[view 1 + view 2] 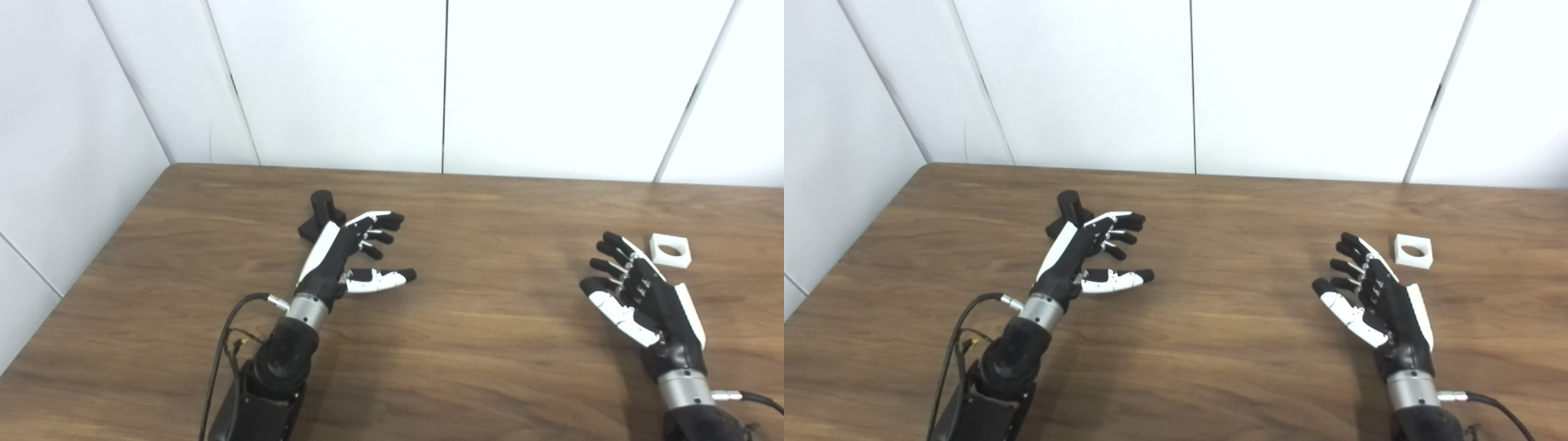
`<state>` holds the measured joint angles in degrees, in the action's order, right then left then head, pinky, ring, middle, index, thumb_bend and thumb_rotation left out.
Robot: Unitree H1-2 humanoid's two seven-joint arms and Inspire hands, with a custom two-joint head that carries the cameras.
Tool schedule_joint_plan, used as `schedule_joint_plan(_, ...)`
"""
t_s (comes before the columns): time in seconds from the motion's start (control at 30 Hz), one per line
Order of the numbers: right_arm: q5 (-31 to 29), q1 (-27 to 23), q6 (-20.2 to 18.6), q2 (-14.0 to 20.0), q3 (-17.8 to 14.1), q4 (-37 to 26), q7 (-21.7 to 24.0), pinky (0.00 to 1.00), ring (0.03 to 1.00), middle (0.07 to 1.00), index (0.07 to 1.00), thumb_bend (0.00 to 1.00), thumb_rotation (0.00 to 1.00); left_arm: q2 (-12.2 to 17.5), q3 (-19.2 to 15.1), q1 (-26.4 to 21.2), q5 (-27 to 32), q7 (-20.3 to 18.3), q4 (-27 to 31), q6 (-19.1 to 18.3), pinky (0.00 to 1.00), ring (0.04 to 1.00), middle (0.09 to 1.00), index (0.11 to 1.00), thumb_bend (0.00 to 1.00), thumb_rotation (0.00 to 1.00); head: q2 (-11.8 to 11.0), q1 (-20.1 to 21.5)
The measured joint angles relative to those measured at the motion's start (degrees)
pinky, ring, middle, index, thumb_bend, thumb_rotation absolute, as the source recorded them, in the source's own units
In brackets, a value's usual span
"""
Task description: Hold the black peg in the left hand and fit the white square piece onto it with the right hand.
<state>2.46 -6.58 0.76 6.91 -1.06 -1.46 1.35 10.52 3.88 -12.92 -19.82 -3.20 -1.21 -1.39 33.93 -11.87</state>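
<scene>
While both rest splayed and empty, left hand [343, 257] nears black peg [321, 211].

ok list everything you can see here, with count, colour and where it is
black peg: one, black, standing upright on its base on the table's left half, just behind the left hand
white square piece: one, white with a round hole, lying flat on the right side, just beyond the right hand
table: one, brown wood grain, filling the lower picture
wall panels: white, behind the table
left hand: one, black and white, open, holding nothing
right hand: one, black and white, open, holding nothing
</scene>
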Motion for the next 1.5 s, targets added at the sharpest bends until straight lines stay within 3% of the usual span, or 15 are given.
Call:
schedule_joint_plan(0.2, -0.1, 0.0, 0.1, 0.0, 0.0, 0.0, 0.0, 0.72, 0.801, 0.847, 0.845, 0.65, 0.35, 2.2, 0.2, -1.6, -4.9, 0.7, 0.1, 0.0, 0.65, 0.747, 0.774, 0.746, 0.74, 0.17, 0.0, 0.0)
schedule_joint_plan(0.47, -0.3, 0.0, 0.1, 0.0, -0.2, 0.0, 0.0, 0.72, 0.799, 0.844, 0.844, 0.65, 0.36, 3.7, 0.2, -3.8, -11.1, 2.6, 0.3, -0.4, 0.63, 0.745, 0.78, 0.745, 0.72, 0.16, -0.1, 0.1)
schedule_joint_plan(0.73, 0.0, 0.0, 0.1, 0.0, -0.2, 0.0, 0.0, 0.72, 0.796, 0.84, 0.841, 0.67, 0.37, 6.3, -0.3, -6.2, -12.6, 3.9, 0.0, -0.2, 0.6, 0.734, 0.79, 0.739, 0.72, 0.15, -0.1, 0.0)
schedule_joint_plan(0.97, 0.4, 0.0, 0.0, 0.0, -0.2, 0.0, 0.0, 0.73, 0.799, 0.837, 0.835, 0.66, 0.35, 7.0, -0.3, -7.1, -15.0, 4.9, -0.2, -0.3, 0.62, 0.758, 0.805, 0.741, 0.71, 0.2, 0.0, 0.2)
schedule_joint_plan(1.2, 0.5, 0.3, 0.0, 0.0, -0.4, -0.2, 0.0, 0.72, 0.801, 0.837, 0.839, 0.67, 0.36, 9.4, 0.3, -9.0, -21.2, 6.7, -2.3, -0.4, 0.62, 0.795, 0.823, 0.745, 0.71, 0.24, -0.1, 0.1)
schedule_joint_plan(1.33, 0.5, 0.4, 0.0, 0.1, -0.4, -0.2, 0.0, 0.72, 0.799, 0.836, 0.836, 0.67, 0.36, 10.0, 0.8, -9.4, -24.8, 7.4, -2.4, -2.2, 0.61, 0.807, 0.832, 0.744, 0.73, 0.27, -0.1, 0.0)
schedule_joint_plan(1.5, 0.6, 0.5, 0.0, 0.1, -0.4, -0.2, 0.0, 0.72, 0.8, 0.837, 0.837, 0.67, 0.36, 10.5, 1.7, -9.8, -28.5, 7.6, -2.6, -3.7, 0.68, 0.842, 0.852, 0.755, 0.75, 0.33, 0.1, 0.2)
